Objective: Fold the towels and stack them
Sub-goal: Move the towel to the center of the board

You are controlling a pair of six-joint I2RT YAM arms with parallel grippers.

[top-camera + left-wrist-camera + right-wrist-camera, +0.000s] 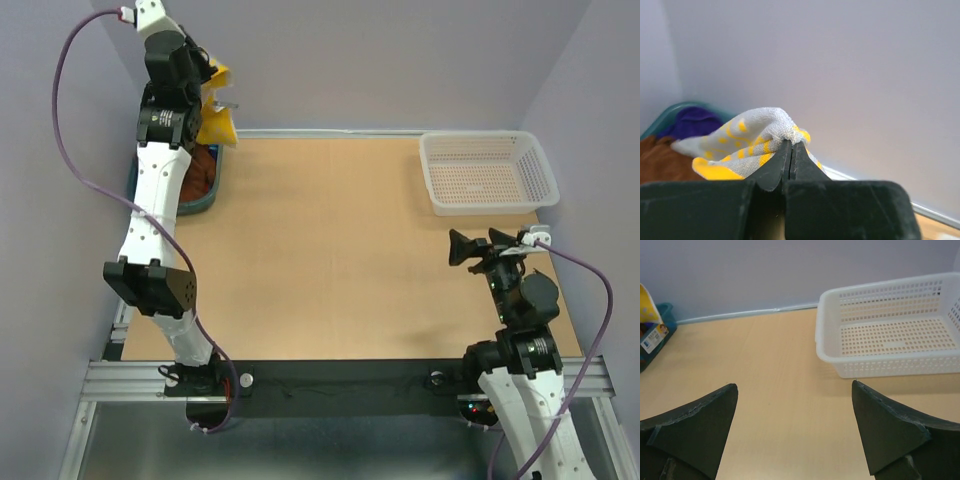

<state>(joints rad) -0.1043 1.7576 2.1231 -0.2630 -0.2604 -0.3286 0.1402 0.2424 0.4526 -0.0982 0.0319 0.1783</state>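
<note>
Bright, even overhead light, soft faint shadows, left hand [791, 148] slightly blurred up close

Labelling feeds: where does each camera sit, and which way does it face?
Top: above and behind the bases, looking down on the table; left arm, right arm show.
Left wrist: high over the tub, facing the back wall; shut left jaws pinching the yellow towel.
Right wrist: low over the table, facing the basket; open right jaws.
Shared: towel in all three; basket in top and right wrist.
</note>
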